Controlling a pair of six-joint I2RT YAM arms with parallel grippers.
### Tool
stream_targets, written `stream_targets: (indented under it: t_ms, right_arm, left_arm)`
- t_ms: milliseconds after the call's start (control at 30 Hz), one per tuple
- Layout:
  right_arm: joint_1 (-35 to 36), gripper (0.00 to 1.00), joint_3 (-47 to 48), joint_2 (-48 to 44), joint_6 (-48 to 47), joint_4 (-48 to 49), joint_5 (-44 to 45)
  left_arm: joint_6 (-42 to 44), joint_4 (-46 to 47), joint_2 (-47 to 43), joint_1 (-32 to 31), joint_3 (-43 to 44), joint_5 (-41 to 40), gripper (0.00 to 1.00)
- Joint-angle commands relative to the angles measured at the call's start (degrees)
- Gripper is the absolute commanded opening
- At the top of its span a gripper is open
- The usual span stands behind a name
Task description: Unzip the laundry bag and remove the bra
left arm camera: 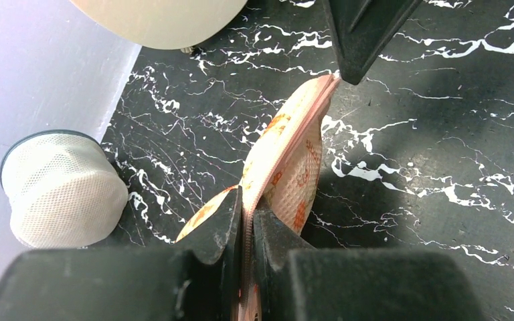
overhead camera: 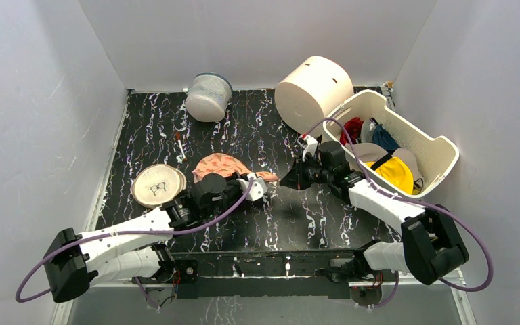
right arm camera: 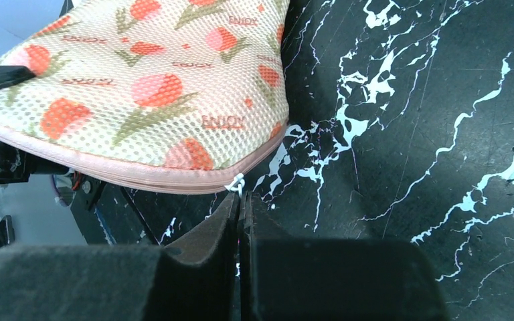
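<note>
The laundry bag is a salmon-orange mesh case with red and green tulip motifs and a pale pink zip seam. It is held up above mid-table between both grippers. My left gripper is shut on the bag's zipped edge, and the bag runs edge-on away from it. My right gripper is shut on the small white zip pull at the end of the bag. From above, the left gripper and right gripper sit close together at the bag's right end. The zip looks closed, and the bra is hidden.
A grey-white mesh cylinder stands at the back. A round beige disc with a glasses drawing lies at the left. A cream drum and a white basket of garments stand at the right. A small stick lies near the bag.
</note>
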Motion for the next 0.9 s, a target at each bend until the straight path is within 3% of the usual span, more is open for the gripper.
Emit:
stream_targets:
  t_ms: [0,867]
  right_arm:
    - [-0.6,0.00,1.9,1.8,-1.7,1.7,0.1]
    - [0.9,0.00,1.7,8.0,2.3,11.0,1.5]
  left_arm:
    - [0.8,5.0,-3.5,0.2,0.1,-3.1,0.00]
    - [-2.1,5.7,-8.0,0.2,-0.3,1.5,0.00]
